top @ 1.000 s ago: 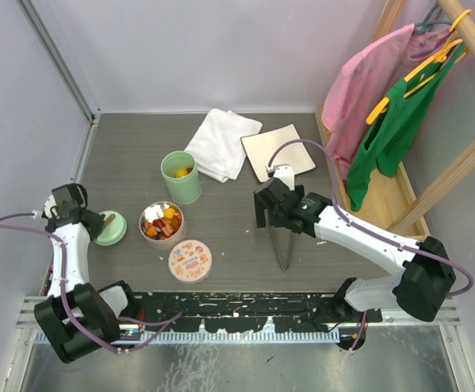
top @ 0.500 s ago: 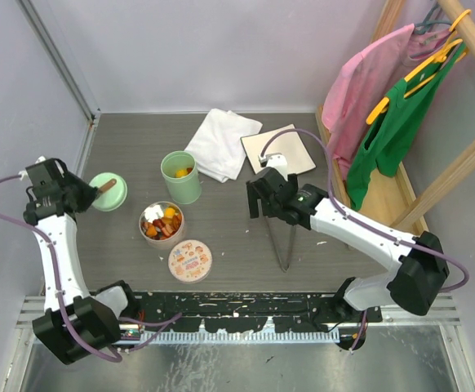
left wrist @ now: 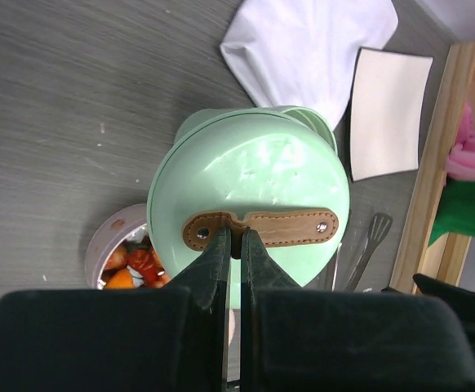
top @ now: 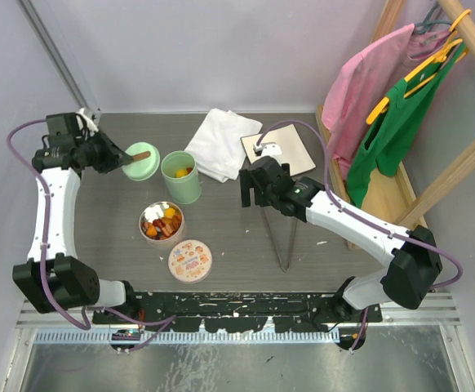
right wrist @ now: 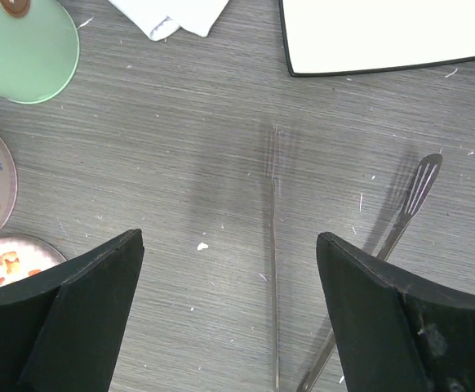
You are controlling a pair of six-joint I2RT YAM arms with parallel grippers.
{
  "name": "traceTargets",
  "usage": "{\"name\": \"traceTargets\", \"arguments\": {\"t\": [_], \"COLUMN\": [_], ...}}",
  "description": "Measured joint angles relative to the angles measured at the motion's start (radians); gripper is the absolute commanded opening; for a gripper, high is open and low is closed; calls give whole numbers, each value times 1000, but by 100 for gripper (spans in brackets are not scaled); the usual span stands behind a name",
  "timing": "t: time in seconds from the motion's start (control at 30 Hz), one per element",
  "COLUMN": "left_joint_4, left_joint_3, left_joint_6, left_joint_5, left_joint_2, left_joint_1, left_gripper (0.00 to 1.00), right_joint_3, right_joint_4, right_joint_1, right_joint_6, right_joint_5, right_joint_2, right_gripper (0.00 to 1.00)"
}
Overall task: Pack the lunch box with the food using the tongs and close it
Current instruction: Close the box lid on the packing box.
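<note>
My left gripper is shut on the brown strap knob of the mint-green lid. It holds the lid in the air just left of the green cylindrical lunch box, whose far rim shows behind the lid. A little food lies inside the box. More food fills a small round tin. The tongs lie flat on the table. My right gripper hangs open above their far end, holding nothing.
A round lid with a cartoon print lies near the front edge. A folded white cloth and a white board lie at the back. A wooden rack with pink and green clothes stands on the right.
My left arm has lifted the mint-green lid from the left of the table and carried it back and right, up to the lunch box. My right gripper has drifted slightly back-left, still open.
</note>
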Motion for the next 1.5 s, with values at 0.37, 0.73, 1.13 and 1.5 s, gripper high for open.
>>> {"name": "traceTargets", "arguments": {"t": [0.37,0.73,1.13,1.5], "left_joint_4": [-113,-155,-141,-94], "left_joint_3": [260,309,282,277], "left_joint_6": [69,93,90,63], "left_joint_5": [-45,-135,-182,-188], "left_joint_2": [242,325,369,383], "left_joint_1": [-206,-320,-352,-355], "left_gripper": [0,0,0,0], "right_joint_3": [0,0,0,0], "right_joint_4": [25,45,53,66], "right_joint_1": [-31,-39,-43,-49], "right_joint_6": [-1,15,32,52], "right_joint_5": [-14,-76,-109,-143], "right_joint_2": [0,0,-2,-2], "right_gripper": [92,92,92,92]}}
